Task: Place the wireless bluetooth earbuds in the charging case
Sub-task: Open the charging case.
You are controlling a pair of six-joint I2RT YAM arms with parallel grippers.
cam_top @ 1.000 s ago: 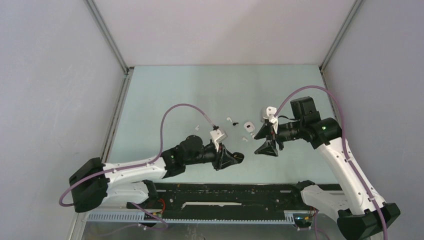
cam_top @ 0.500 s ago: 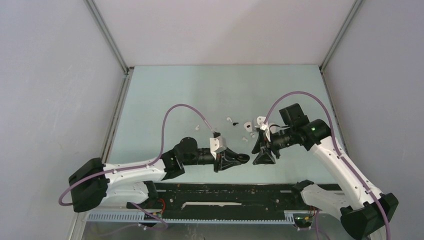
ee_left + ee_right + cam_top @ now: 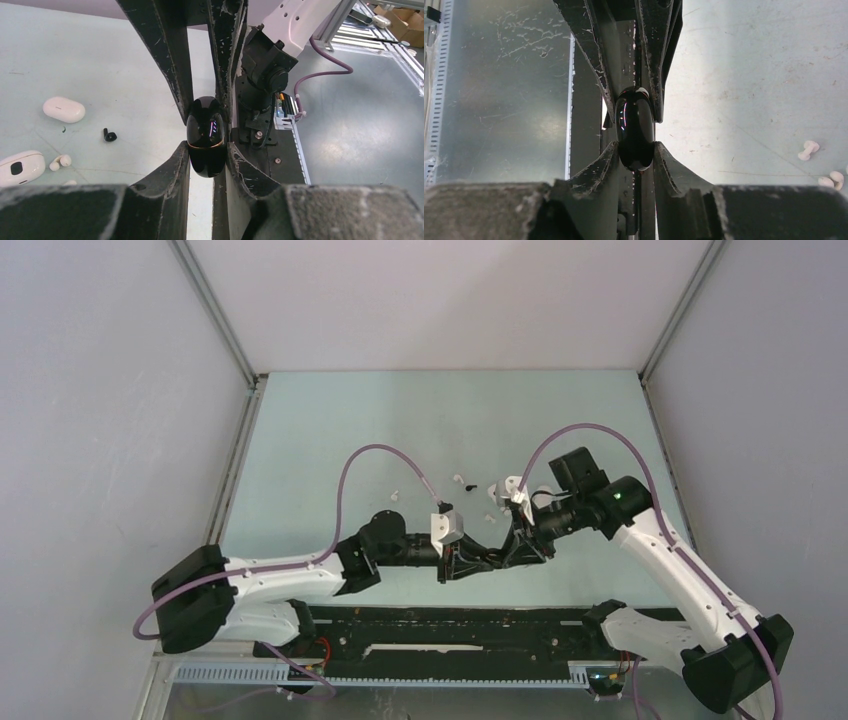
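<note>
The left tool [image 3: 207, 150] is closed narrow on one end of a glossy black case [image 3: 205, 125]. The right tool [image 3: 636, 149] pinches the opposite end, so the case hangs between them above the middle of the table's [image 3: 400, 420] near edge. A thin gold seam sits just past the left tool's tips. The right tool is probably taking the shut case over from the left tool, which is about to let go. The white earbuds [image 3: 59, 161] and a black earbud [image 3: 109, 135] lie loose nearer the table's centre, beside two white cases [image 3: 63, 109], not yet loaded.
</note>
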